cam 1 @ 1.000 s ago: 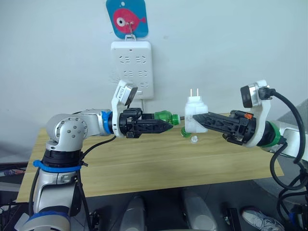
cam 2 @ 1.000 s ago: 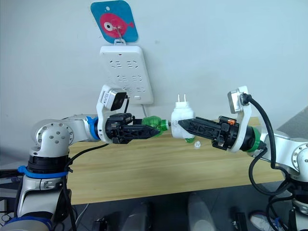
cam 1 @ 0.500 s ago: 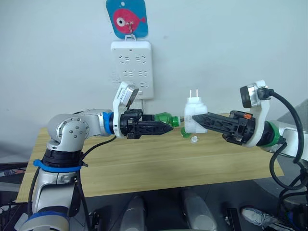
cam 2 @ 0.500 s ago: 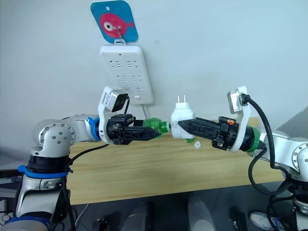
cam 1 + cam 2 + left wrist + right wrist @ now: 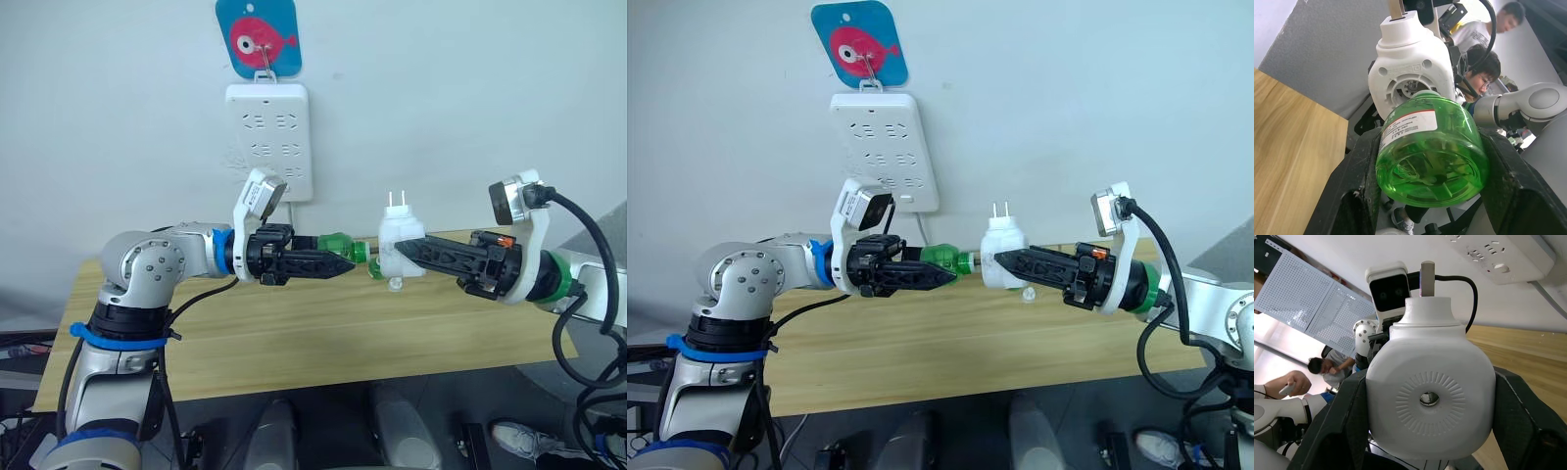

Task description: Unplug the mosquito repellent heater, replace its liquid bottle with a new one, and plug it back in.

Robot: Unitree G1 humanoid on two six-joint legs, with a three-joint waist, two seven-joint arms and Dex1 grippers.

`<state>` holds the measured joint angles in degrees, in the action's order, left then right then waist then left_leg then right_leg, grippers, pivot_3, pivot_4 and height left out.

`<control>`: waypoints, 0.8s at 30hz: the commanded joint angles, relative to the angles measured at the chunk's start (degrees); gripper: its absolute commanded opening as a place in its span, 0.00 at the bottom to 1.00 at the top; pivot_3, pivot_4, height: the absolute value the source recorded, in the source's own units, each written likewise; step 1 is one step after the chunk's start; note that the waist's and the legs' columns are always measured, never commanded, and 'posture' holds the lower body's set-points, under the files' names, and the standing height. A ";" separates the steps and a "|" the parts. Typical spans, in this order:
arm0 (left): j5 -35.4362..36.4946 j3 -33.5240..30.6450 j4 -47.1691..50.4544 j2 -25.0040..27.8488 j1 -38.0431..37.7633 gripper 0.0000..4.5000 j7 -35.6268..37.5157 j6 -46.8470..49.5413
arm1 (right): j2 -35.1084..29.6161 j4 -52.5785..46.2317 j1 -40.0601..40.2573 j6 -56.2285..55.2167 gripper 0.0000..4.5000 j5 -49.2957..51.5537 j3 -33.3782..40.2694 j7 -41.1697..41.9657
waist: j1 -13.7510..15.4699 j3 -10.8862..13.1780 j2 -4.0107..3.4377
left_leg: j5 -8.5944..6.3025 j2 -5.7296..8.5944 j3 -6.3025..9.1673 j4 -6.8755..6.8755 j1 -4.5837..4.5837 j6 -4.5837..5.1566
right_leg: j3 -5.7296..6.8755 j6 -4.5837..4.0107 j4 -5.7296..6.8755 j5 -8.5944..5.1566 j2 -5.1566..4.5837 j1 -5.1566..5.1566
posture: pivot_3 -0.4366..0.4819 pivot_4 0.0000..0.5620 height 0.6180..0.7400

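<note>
We see the heater point(image 5: 397, 246) in the air above the far edge of the bench point(image 5: 294, 333), near its right half, clamped between the fingers of the right gripper point(image 5: 404, 249). Its two prongs point straight up, so its long axis is close to upright; its open socket faces the robot's left, and in the right wrist view the round face with the small hole point(image 5: 1429, 399) looks back along the fingers. The left gripper point(image 5: 345, 262) is closed on a green bottle point(image 5: 338, 242), lying roughly level with its neck toward the heater. The bottle's neck is still just short of the heater's socket; only the thin wick bridges the gap. A second green bottle point(image 5: 373, 269) shows partly behind the heater, low by the bench's far edge, with a small clear cap point(image 5: 395, 284) on the bench just beside it. On the wall behind hangs a white power strip point(image 5: 268, 140) under a blue fish tag point(image 5: 257, 36). People point(image 5: 1484, 68) appear in the background of the left wrist view.
</note>
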<state>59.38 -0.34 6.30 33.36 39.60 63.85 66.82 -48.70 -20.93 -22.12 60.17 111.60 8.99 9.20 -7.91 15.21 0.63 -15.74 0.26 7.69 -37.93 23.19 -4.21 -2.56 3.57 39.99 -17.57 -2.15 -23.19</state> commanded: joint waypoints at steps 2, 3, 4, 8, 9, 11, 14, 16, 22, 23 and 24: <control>-0.32 0.82 0.92 -1.37 1.92 0.51 1.06 -1.73 | 0.90 -3.29 -0.53 -1.13 0.65 1.40 -0.85 1.02 | 0.00 0.00 0.00 | 0.00 0.00 0.01 0.00 0.00 0.00 | 0.01 0.00 0.00 0.00 0.00 0.00 | 0.27 0.42 1.00; -0.50 0.96 0.91 -1.49 1.96 0.51 1.25 -1.77 | 0.99 -3.43 -0.57 -1.28 0.65 1.40 -0.95 1.08 | -0.01 0.00 0.00 | 0.00 0.00 0.01 0.00 0.00 0.00 | 0.01 0.00 0.00 0.00 0.00 0.00 | 0.27 0.42 1.00; -0.75 1.09 0.89 -1.59 1.98 0.51 1.41 -1.91 | 1.09 -3.52 -0.63 -1.42 0.65 1.40 -1.03 1.08 | -0.01 0.00 0.00 | 0.00 0.00 0.00 0.00 0.00 0.00 | 0.00 0.00 0.00 0.00 0.00 0.00 | 0.27 0.42 1.00; -1.96 1.51 0.45 -2.10 2.14 0.51 1.84 -2.73 | 1.02 -4.11 -0.61 -1.52 0.65 1.40 -1.37 1.95 | -0.01 0.00 0.00 | 0.00 0.00 0.00 0.00 0.00 0.00 | 0.00 0.00 0.00 0.00 0.00 0.00 | 0.27 0.42 1.00; -2.24 1.43 0.13 -2.24 2.24 0.51 1.85 -2.89 | 0.67 -4.47 -0.38 -1.47 0.65 1.40 -1.45 2.37 | -0.01 0.00 0.00 | 0.00 0.00 0.00 0.00 0.00 0.00 | 0.00 0.00 0.00 0.00 0.00 0.00 | 0.27 0.42 1.00; -3.21 1.59 -0.50 -2.13 2.38 0.51 2.21 -3.58 | 0.25 -4.67 0.01 -1.54 0.65 1.40 -1.35 2.71 | 0.00 0.00 0.00 | 0.00 0.00 0.00 0.00 0.00 0.00 | 0.01 0.00 0.00 0.00 0.00 0.00 | 0.27 0.42 1.00; -4.27 1.97 -0.96 -1.53 2.46 0.51 3.34 -4.10 | -0.22 -3.91 0.28 -1.53 0.65 1.40 -0.70 2.52 | 0.00 0.00 0.00 | 0.00 0.00 0.00 0.00 0.00 0.00 | 0.00 0.00 0.00 0.00 0.00 0.00 | 0.27 0.42 1.00; -4.42 2.52 -0.57 -0.75 2.40 0.51 4.84 -3.93 | -0.16 -3.27 0.15 -1.57 0.65 1.40 -0.42 2.00 | -0.03 0.00 0.00 | 0.00 0.00 0.00 0.00 0.00 0.00 | 0.00 0.00 0.00 0.00 0.00 0.00 | 0.27 0.42 1.00; -2.53 2.91 0.94 0.74 2.34 0.51 7.35 -2.08 | -0.09 -1.15 -0.55 -0.94 0.65 1.40 0.11 0.74 | 0.00 0.00 0.00 | 0.00 0.00 0.00 0.01 0.00 0.00 | 0.00 0.00 0.00 0.00 0.01 -0.01 | 0.27 0.41 1.00; -2.16 2.41 0.48 0.48 2.63 0.51 7.07 -1.76 | -0.20 -1.07 -0.34 -0.79 0.65 1.40 0.15 0.73 | 0.03 0.00 0.00 | 0.00 0.00 0.01 0.00 0.00 0.00 | 0.01 0.00 0.00 0.00 0.00 0.00 | 0.27 0.41 1.00; -1.90 2.08 0.19 0.31 2.84 0.51 6.93 -1.52 | -0.27 -1.03 -0.19 -0.69 0.65 1.40 0.18 0.71 | 0.04 0.00 0.00 | 0.00 0.00 0.02 0.00 0.01 0.00 | 0.01 0.00 0.00 0.00 0.00 0.00 | 0.27 0.41 1.00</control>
<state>55.11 2.28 4.30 34.12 40.94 69.72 64.87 -48.71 -21.17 -21.92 59.40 111.59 8.14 9.92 -7.87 15.21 0.63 -15.74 0.26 7.70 -37.94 23.19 -4.21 -2.56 3.57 39.99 -17.57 -2.15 -23.19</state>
